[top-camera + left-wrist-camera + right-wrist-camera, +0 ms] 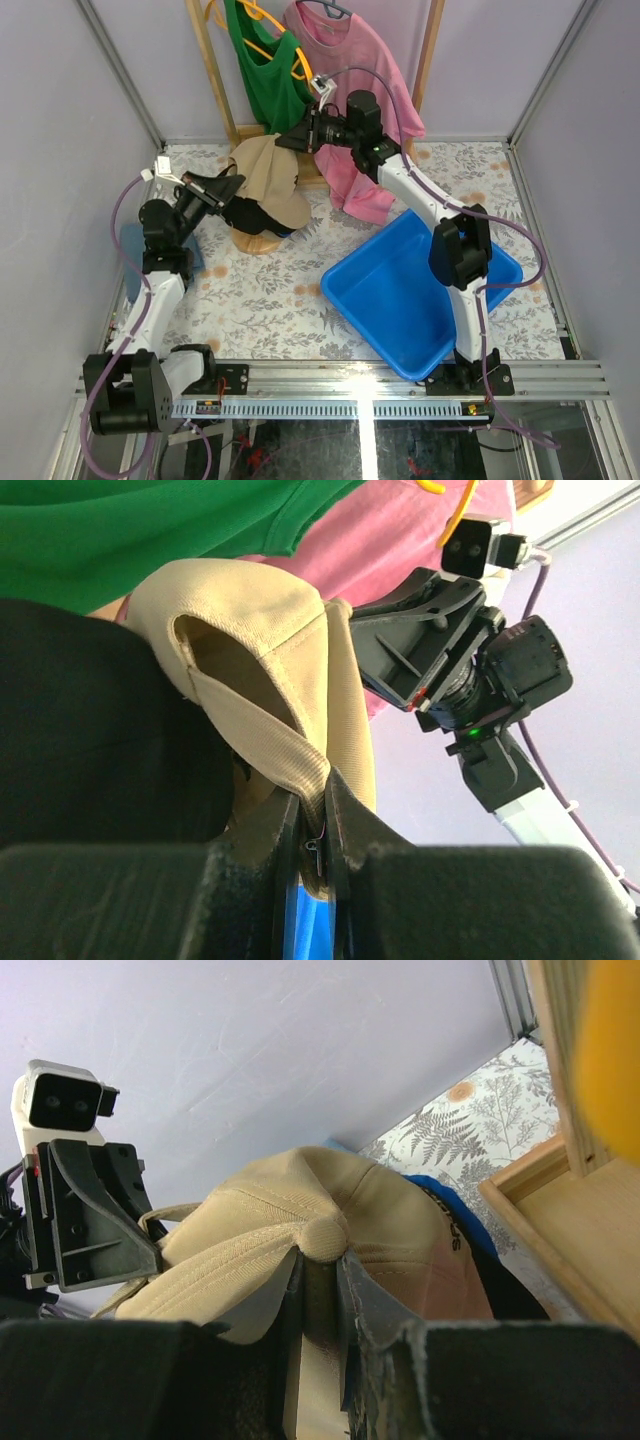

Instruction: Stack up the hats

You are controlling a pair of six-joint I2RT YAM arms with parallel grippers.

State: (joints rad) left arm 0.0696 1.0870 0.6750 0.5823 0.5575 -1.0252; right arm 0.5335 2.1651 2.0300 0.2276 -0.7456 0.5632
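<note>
A tan cap (pixel 268 172) hangs in the air between both grippers, just above a black cap (pixel 252 214) that sits on a round wooden stand (pixel 262 243). My left gripper (pixel 236 180) is shut on the tan cap's back strap (pixel 270 745), which shows pinched between its jaws in the left wrist view. My right gripper (pixel 292 142) is shut on the tan cap's crown beside the top button (pixel 323 1236). A blue cap's edge (pixel 448 1200) shows under the tan cap in the right wrist view. The black cap (pixel 90 730) fills the left of the left wrist view.
A large blue bin (pixel 420 285) lies at the right of the table. A wooden rack (pixel 212 70) at the back holds a green tank top (pixel 262 60) and a pink shirt (pixel 355 80). A folded grey-blue cloth (pixel 130 248) lies at the far left.
</note>
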